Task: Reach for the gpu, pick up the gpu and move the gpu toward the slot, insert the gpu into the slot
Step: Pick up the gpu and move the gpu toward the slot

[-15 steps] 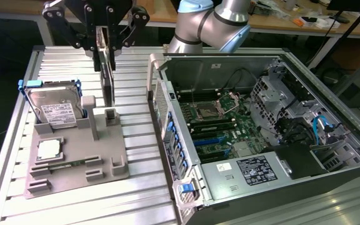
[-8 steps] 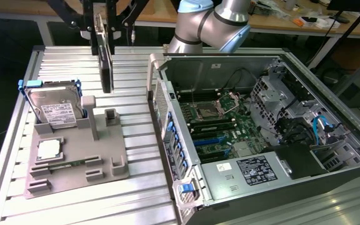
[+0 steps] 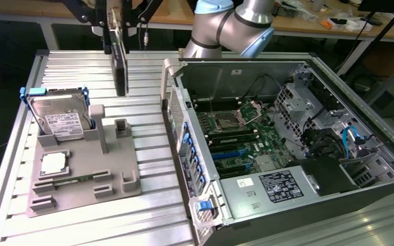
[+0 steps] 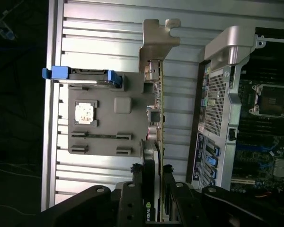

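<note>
Near, on the ribbed metal desk (image 3: 80,225), sits a grey plastic holder (image 3: 80,174), to the exterior view's left of the open computer case (image 3: 286,128). Farther back, the black fingers (image 4: 132,194) pinch the thin, dark, flat gpu card (image 3: 119,66), and it hangs in the air above the desk. It looks stiff, light and easy to break, so its edges are the safest place to hold.

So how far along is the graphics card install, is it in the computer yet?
Not yet. Done: the gpu is picked up, hanging edge-down above the table, clear of the grey holder. In hand: the gripper is shut on its upper edge, beside the open computer case. Left: it is not over the case, and the motherboard slot has no card in it.
</note>
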`<action>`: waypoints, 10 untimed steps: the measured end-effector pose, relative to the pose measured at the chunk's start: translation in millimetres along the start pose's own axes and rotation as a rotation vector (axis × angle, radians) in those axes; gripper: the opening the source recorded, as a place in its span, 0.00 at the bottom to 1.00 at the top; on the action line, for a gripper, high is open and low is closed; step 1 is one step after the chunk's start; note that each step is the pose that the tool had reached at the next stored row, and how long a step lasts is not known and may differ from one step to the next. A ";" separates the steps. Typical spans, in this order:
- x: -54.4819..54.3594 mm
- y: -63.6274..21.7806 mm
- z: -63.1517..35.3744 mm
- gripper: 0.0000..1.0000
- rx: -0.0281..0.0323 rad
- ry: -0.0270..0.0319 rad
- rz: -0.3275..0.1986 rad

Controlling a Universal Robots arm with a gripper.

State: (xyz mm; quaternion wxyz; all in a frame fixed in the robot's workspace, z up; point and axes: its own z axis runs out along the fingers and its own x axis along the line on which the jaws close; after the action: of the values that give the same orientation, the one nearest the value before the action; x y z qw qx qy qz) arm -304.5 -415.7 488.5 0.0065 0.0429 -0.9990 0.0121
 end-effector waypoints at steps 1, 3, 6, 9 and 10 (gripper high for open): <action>-3.9 -0.4 0.0 0.27 0.0001 0.0000 0.000; -13.4 -1.2 0.1 0.27 0.0000 -0.0001 0.000; -23.4 -2.0 0.2 0.27 0.0000 0.0000 0.000; -35.0 -3.0 0.4 0.27 0.0000 0.0000 0.000; -39.6 -3.4 0.5 0.27 -0.0001 -0.0001 0.000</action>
State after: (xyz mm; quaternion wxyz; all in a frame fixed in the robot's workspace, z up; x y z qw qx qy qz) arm -264.8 -415.7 487.5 0.0064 0.0429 -0.9990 0.0121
